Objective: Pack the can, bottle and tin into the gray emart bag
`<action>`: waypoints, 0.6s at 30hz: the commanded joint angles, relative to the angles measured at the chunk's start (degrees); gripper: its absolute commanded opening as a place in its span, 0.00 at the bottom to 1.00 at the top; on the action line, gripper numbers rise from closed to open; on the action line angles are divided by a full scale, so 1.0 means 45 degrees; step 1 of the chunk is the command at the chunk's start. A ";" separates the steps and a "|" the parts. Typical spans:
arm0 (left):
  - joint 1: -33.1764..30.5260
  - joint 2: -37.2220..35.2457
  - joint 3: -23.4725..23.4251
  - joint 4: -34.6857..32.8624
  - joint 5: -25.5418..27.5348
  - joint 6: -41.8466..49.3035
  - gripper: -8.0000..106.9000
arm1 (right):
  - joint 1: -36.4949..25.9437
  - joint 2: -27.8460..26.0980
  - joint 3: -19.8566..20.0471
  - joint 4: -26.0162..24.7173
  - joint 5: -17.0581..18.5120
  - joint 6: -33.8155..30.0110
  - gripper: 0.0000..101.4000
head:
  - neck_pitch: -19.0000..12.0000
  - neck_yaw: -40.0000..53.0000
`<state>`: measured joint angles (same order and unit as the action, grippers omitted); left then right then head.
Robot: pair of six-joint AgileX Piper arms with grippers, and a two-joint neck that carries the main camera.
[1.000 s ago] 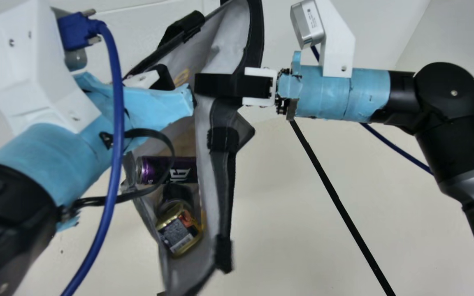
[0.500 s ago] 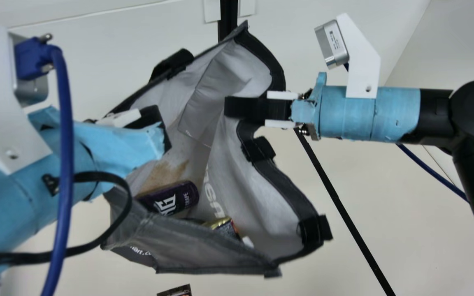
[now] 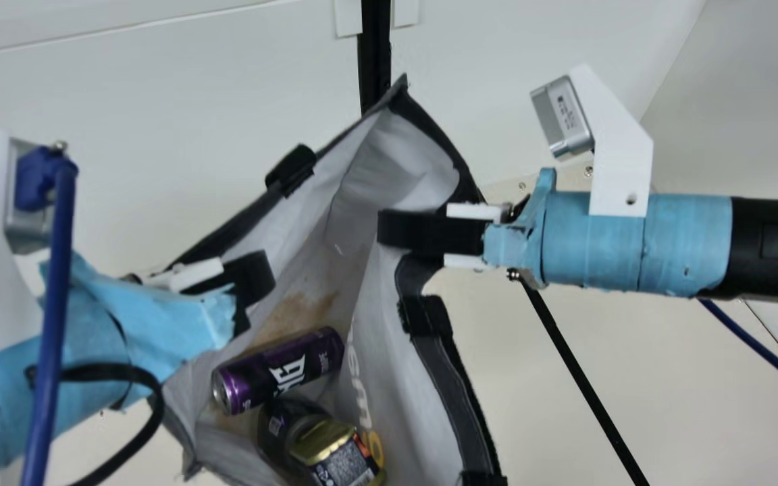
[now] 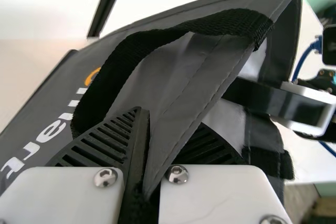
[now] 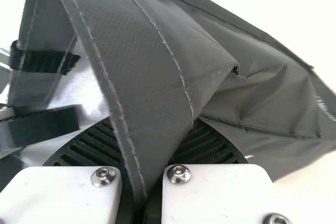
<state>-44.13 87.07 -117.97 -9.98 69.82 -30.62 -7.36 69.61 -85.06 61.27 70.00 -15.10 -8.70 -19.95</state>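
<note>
Can (image 3: pixel 294 368): on its side inside the bag, slanting across the brown-stained patch. Thin metal, smooth; expect it to roll if you tip the bag. Should you have to take it out, pinch it around mid-body, square to its length, and lightly, as the wall may dent.

Bottle (image 3: pixel 281 425): dark, in the bag beside the can, partly behind the tin. Probably slick; full or empty, you can't tell.

Tin (image 3: pixel 348 466): in the bag too, gold lid tilted up at you, overlapping the bottle in the main view. Likely the stiffest of the three, perhaps dense for its size; take it by its sides, off the lid edge.

Gray emart bag (image 3: pixel 450 378): mouth open, walls creased. Limp, light sheet stuff, so it will sag where you don't hold it, and the load will pull to the low end. Best holds are the stitched rim or the black webbing handle (image 4: pixel 105 87); bare wall would likely fold away from you.

Your left gripper (image 4: pixel 167 121): closed, rim hem pinched between its ribbed fingers, near the handle. Your right gripper (image 5: pixel 149 124): closed likewise, on a folded stretch of the opposite rim. Move both together; uneven pull could twist the mouth or slip the hem.

Farther out: cream table (image 3: pixel 672 418), black strip (image 3: pixel 581 374) running slantwise past the bag.
</note>
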 commanded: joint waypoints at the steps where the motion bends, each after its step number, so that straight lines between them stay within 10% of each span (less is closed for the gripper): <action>1: 0.0128 -0.0134 0.0706 -0.0711 0.0018 0.0227 0.16 | 0.0058 -0.0032 0.0339 -0.0680 -0.0022 0.0036 0.00 | -0.0289 -0.0011; 18: 0.1937 -0.0797 0.4652 -0.2136 -0.1060 0.2780 0.16 | -0.0506 0.0798 0.2449 -0.2069 -0.0022 -0.2516 0.00 | -0.0289 -0.0011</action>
<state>-35.79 83.50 -98.87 -19.77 65.72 -19.12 -9.74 73.01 -74.06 51.38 70.01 -25.06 -8.70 -19.95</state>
